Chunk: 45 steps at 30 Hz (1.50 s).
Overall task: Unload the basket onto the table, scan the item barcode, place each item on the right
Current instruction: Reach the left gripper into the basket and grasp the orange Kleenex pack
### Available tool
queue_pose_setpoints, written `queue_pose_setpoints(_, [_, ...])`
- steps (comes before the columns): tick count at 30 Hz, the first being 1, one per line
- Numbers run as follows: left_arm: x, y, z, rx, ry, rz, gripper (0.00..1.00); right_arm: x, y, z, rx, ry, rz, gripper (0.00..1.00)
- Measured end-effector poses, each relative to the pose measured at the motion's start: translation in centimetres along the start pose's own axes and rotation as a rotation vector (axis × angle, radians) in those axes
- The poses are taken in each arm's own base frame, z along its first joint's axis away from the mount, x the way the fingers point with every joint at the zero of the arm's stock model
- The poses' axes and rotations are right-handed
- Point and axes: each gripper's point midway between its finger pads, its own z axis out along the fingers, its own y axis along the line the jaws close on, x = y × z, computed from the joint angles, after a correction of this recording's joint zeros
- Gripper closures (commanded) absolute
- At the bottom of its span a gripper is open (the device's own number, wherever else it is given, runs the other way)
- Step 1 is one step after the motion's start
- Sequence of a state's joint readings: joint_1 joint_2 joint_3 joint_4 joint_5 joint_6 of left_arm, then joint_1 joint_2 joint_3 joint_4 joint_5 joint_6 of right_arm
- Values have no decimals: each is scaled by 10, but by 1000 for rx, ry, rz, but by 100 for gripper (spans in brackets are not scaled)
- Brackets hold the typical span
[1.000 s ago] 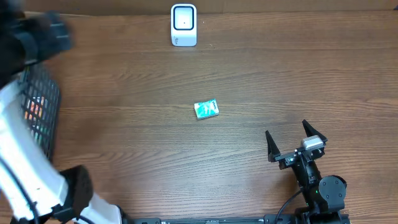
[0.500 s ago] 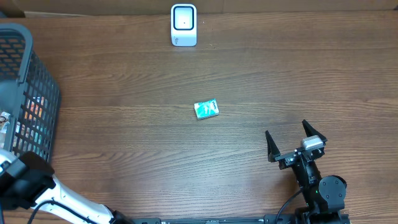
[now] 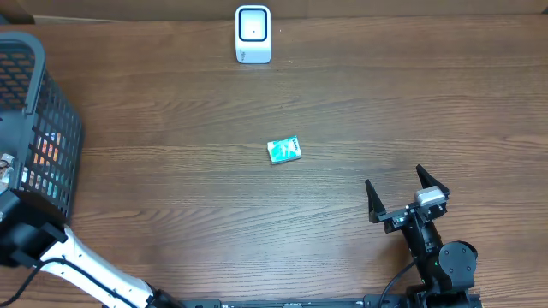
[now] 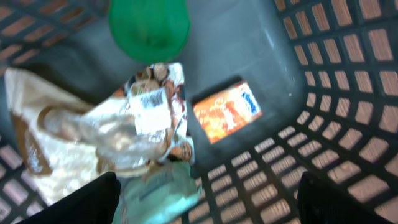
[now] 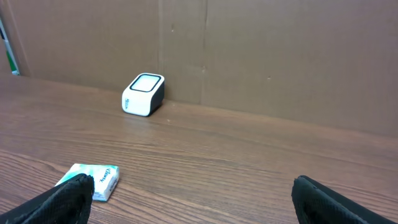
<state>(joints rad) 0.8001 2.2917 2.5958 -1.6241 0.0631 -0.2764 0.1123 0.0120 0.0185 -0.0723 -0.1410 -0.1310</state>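
Grey mesh basket [image 4: 348, 74] holds a round green item [image 4: 149, 25], crinkly clear packet [image 4: 106, 137] and orange box [image 4: 227, 112]; left gripper [image 4: 208, 190] and right gripper [image 3: 394, 179] gape empty.

Evenly lit, shadows soft (left wrist view dim and blurred).

1. The table [image 3: 385, 103] is showing brown wood grain.
2. The scanner [image 3: 253, 34] is looking white.
3. The small packet [image 3: 284, 150] is showing teal with white.
4. The basket [image 3: 68, 137] is showing a dark grey lattice.
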Motion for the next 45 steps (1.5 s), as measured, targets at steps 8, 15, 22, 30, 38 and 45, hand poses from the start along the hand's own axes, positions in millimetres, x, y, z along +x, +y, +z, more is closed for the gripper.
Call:
queue_pose_setpoints(8, [6,-35,51,25,71,201,32,0,0,0,0,0,0,0])
queue_pose_setpoints(15, [20,-42,97,7,173,265,37,0,0,0,0,0,0,0])
queue_pose_setpoints(22, [23,-39,117,-7,199,267,40,0,0,0,0,0,0,0])
queue_pose_setpoints(30, [42,-33,154,-80,257,290,52,0,0,0,0,0,0,0])
queue_pose_setpoints(38, [45,-29,163,-189,236,301,96,0,0,0,0,0,0,0])
queue_pose_setpoints(45, [47,-28,160,-211,238,281,96,0,0,0,0,0,0,0])
